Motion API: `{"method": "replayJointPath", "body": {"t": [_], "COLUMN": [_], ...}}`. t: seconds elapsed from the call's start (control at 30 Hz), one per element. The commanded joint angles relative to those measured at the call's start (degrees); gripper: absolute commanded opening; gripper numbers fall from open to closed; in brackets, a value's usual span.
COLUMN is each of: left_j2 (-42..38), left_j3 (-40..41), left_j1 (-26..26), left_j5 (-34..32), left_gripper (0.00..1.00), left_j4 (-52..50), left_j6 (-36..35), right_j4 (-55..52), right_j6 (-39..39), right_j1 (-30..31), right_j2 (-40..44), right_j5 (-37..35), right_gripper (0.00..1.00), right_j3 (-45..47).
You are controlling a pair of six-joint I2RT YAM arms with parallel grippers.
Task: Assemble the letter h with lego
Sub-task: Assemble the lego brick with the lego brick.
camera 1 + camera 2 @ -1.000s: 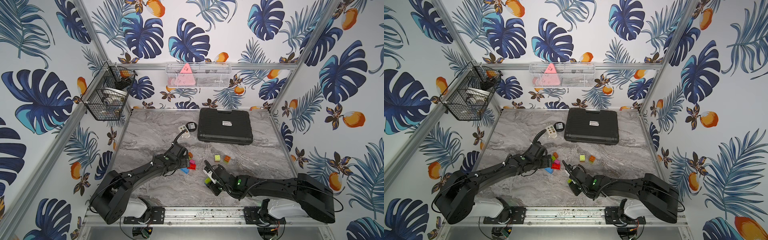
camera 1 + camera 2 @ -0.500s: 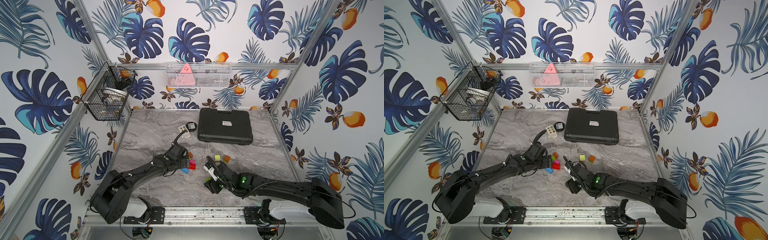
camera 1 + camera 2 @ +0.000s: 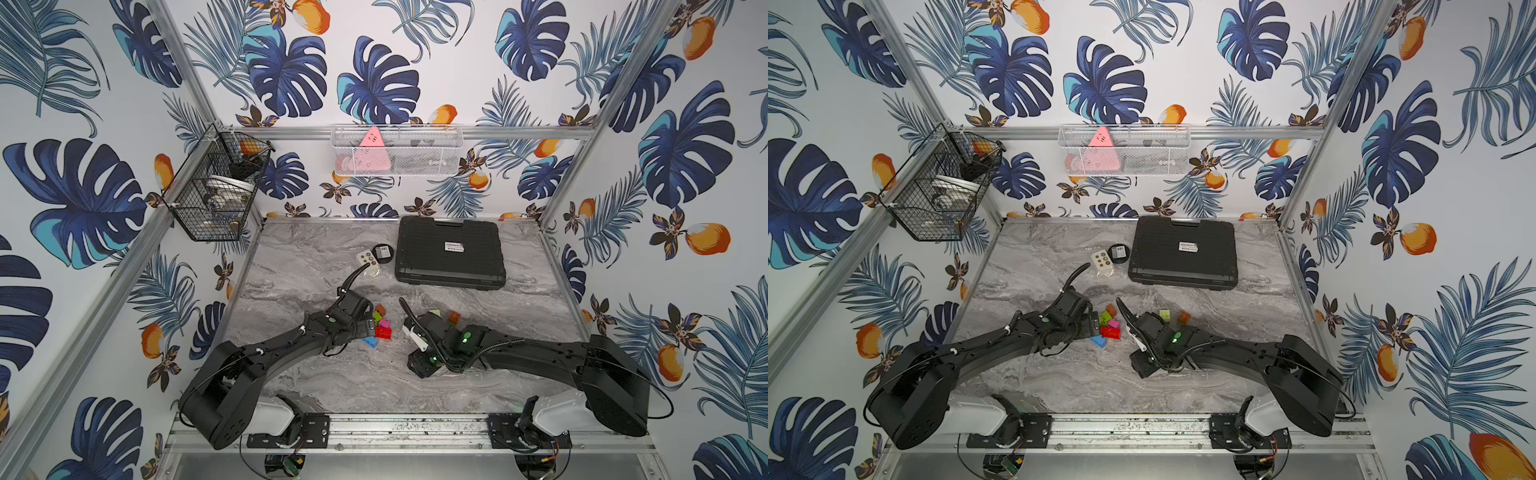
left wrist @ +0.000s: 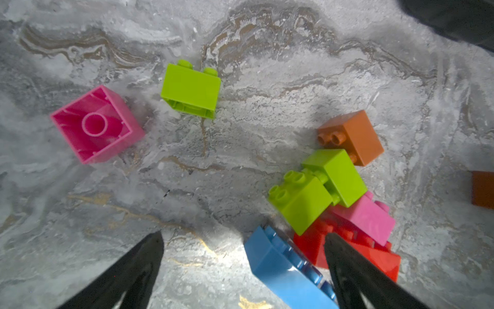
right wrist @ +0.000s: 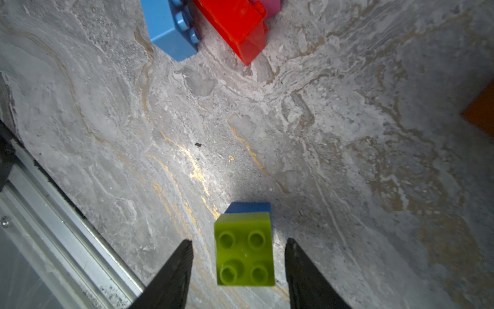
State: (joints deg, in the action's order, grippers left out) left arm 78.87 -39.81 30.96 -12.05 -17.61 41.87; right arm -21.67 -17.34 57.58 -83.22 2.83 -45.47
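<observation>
One lime-green brick sits untouched, gaps either side, within the partly open right hand

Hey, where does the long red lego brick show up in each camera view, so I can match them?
Top view: red brick just below the picture's centre.
Top view: red brick just below centre, slightly left.
Left wrist: red brick next to the pink brick.
Right wrist: red brick, partly cut off by the frame.
Shared landmark: the light blue brick right beside it.
</observation>
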Motion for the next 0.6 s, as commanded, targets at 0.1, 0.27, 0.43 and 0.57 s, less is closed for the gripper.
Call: {"method": "replayJointPath", "body": {"t": [0.1, 0.27, 0.43, 0.57], "left_j2": [0.4, 0.3, 0.5, 0.5], "left_j3": [-0.4, -0.2, -0.2, 0.0], "left_j1": [-0.2, -0.2, -0.2, -0.2], "left_j5": [-1.3, -1.8, -2.2, -2.6], "left_gripper": [0.99, 0.99, 0.99, 0.99], "left_j4": [-0.1, -0.2, -0.3, -0.3], "left_j6": [0.4, 0.2, 0.3, 0.3], "right_j4": [-1.7, -2.3, -3.3, -4.4], "right_j6": [0.0, 0.4, -0.3, -1.4], "right_j1": [0.0, 0.0, 0.8, 1.8], "right_j2": [-0.9, -2.0, -3.0, -2.1], "right_j5": [0.8, -1.3, -1.9, -3.1], "right_gripper": [0.48, 0.35, 0.31, 0.3], "right_j3": [-0.6, -1.1, -1.7, -1.6]}}
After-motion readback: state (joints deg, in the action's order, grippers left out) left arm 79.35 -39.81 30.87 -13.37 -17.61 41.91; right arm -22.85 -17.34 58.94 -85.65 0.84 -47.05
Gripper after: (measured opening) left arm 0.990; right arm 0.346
